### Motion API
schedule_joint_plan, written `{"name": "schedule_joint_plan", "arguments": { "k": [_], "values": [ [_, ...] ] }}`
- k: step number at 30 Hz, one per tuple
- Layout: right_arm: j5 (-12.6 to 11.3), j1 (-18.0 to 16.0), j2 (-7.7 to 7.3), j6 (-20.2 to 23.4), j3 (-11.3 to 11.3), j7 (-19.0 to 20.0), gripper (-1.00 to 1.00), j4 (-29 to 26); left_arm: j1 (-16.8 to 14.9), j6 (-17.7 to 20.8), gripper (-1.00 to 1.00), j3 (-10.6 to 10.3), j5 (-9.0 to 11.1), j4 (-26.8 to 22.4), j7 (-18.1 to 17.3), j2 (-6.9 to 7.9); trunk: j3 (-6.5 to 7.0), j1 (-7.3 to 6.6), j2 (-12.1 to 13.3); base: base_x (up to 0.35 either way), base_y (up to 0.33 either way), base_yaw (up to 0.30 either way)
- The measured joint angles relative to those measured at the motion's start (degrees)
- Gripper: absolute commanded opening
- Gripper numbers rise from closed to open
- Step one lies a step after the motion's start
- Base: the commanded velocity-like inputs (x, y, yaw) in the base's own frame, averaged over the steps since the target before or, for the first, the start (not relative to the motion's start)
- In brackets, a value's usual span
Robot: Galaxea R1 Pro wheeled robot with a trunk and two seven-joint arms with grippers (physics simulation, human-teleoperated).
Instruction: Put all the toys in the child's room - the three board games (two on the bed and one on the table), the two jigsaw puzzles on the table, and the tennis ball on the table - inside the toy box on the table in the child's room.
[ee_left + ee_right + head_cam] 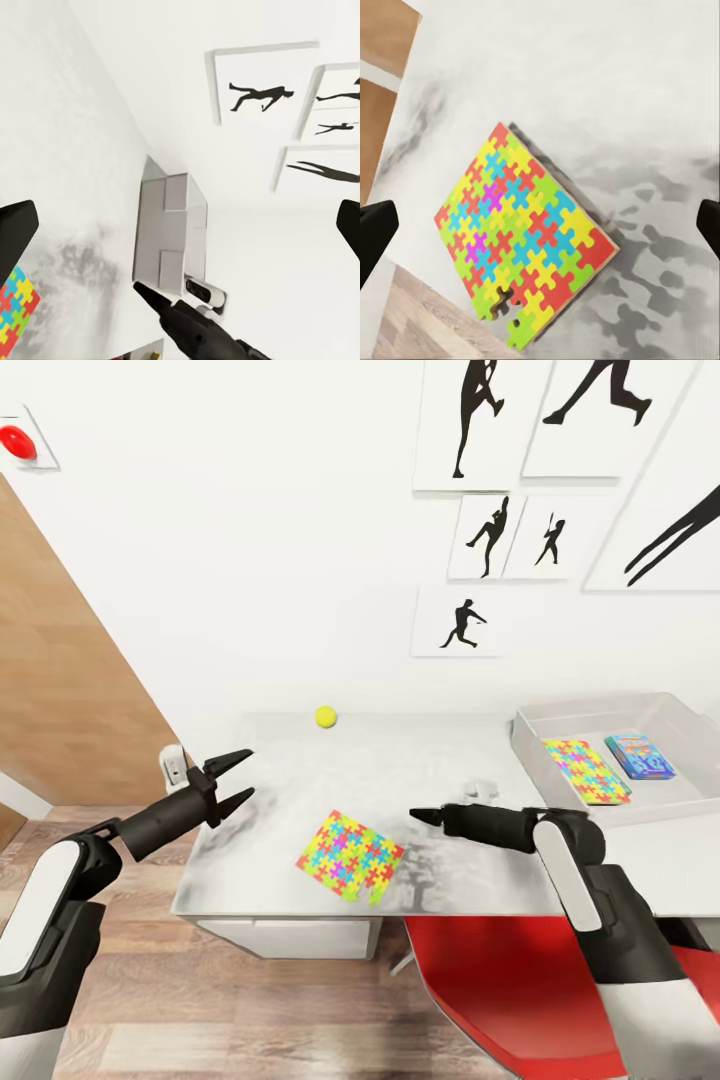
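A colourful jigsaw puzzle (350, 855) (529, 240) lies flat near the front edge of the grey table (420, 760). The yellow tennis ball (325, 716) rests at the table's back edge. The translucent toy box (590, 712) (169, 225) stands at the right and holds a second jigsaw puzzle (586, 770) and a blue board game (640, 756). My right gripper (425, 816) (540, 229) hovers open just right of the loose puzzle. My left gripper (235, 780) (180, 225) is open and empty over the table's left edge.
A red chair (500, 980) is tucked under the table's front right, below my right arm. A wooden door (60, 690) stands at the left, with wood floor (150, 1000) beneath. Silhouette pictures (455, 620) hang on the white wall behind the table.
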Motion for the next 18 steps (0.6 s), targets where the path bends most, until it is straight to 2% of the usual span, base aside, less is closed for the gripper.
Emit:
{"name": "schedule_joint_plan", "arguments": {
  "k": [3,6,13,16,18],
  "values": [
    [0.02,-0.23,1.41,0.01,-0.76,-0.87,1.0,1.4,0.06,0.03,1.0,0.08,0.0,0.0,0.01,0.0,0.0,0.0,0.0,-0.001,0.003,0.0],
    [-0.03,-0.4,2.14,0.0,-1.58,-1.22,1.0,4.34,0.09,0.06,1.0,0.09,0.0,0.0,0.01,0.0,0.0,0.0,0.0,0.0,0.0,0.0],
    [-0.12,-0.97,2.5,0.01,-1.77,-1.2,1.0,7.05,0.1,0.07,1.0,0.12,0.0,0.01,0.01,0.0,0.0,0.0,0.0,0.0,0.0,0.0],
    [0.01,-4.17,3.24,0.02,-1.74,-1.32,1.0,12.91,0.1,0.06,1.0,0.13,0.0,0.01,0.01,0.0,0.0,0.0,0.0,0.0,0.0,0.0],
    [0.06,-7.8,3.71,0.02,-1.75,-1.12,1.0,20.66,0.1,0.07,1.0,0.13,-0.01,0.01,0.01,0.0,0.0,0.01,0.0,0.0,0.0,0.0]
  ]
}}
